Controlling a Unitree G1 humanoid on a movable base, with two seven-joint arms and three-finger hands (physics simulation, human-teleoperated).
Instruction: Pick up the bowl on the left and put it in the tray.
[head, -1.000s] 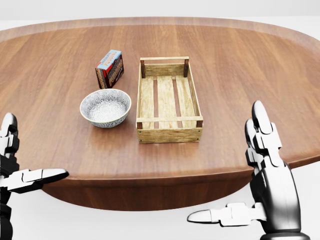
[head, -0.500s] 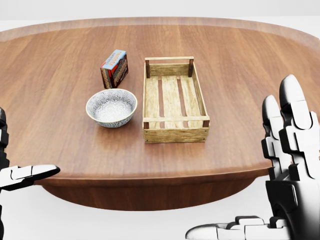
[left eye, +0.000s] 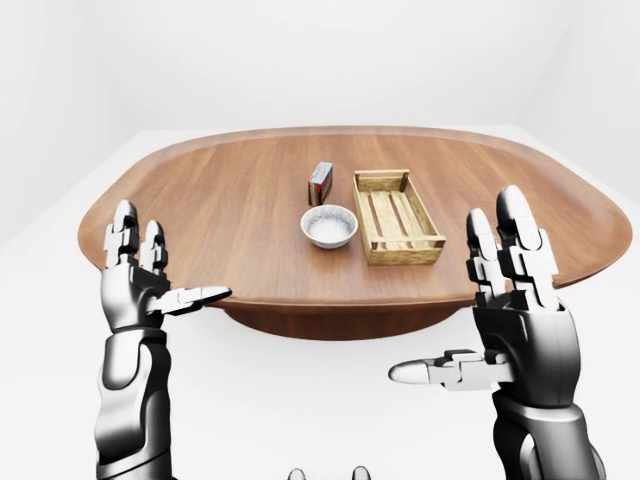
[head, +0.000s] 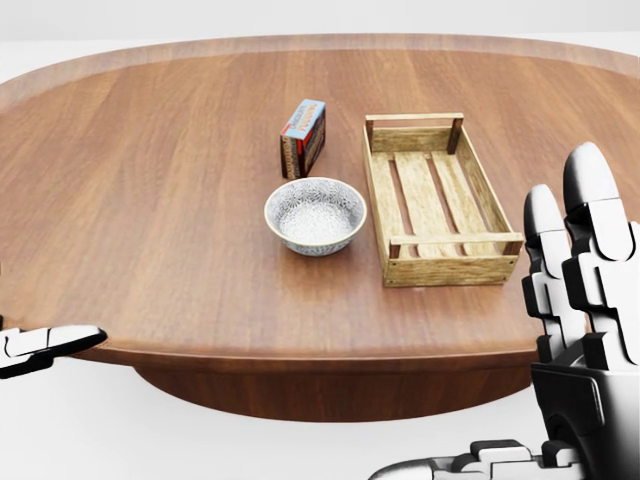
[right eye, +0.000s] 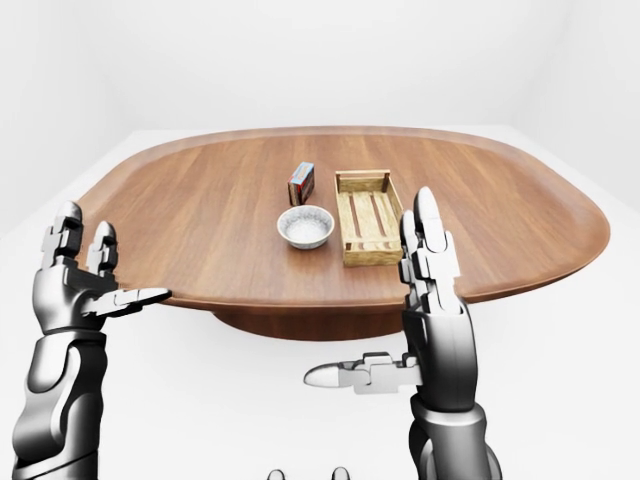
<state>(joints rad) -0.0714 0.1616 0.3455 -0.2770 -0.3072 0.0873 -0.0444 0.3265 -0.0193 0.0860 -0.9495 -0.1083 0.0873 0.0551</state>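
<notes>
Left hand (left eye: 135, 285): spread, empty, poised short of the tabletop (head: 150, 200).
Right hand (left eye: 520, 320): likewise spread, empty (standby).
Bowl (head: 314, 215): well beyond both hands; I must approach.
Tray (head: 455, 268): just beside Bowl, on its right-hand side.

Head view looks down close on the table (head: 150, 220); both eye views, farther off, share its whole top, bowl (left eye: 329, 226) and tray (left eye: 398, 216).

Blank white room, wooden table (left eye: 220, 210)
</notes>
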